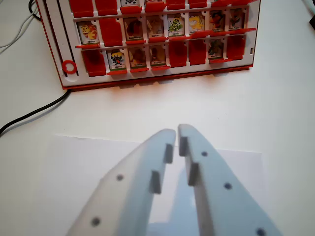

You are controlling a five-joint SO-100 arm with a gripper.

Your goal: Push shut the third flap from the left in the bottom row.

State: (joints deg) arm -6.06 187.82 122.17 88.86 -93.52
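Wrist view: white plastic end effector (176,132) nearly closed; red glossy board (157,44) w/ rectangular flaps.

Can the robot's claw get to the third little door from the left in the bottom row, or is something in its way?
Probably yes. The gripper sits back from the red game board, tips nearly together, holding nothing. Only bare white table lies between it and the third flap, which stands open, showing its picture card.

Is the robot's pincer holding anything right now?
No, nothing. The pincer is nearly closed with only a thin empty gap between its tips, over the white table, well short of the red flap board.
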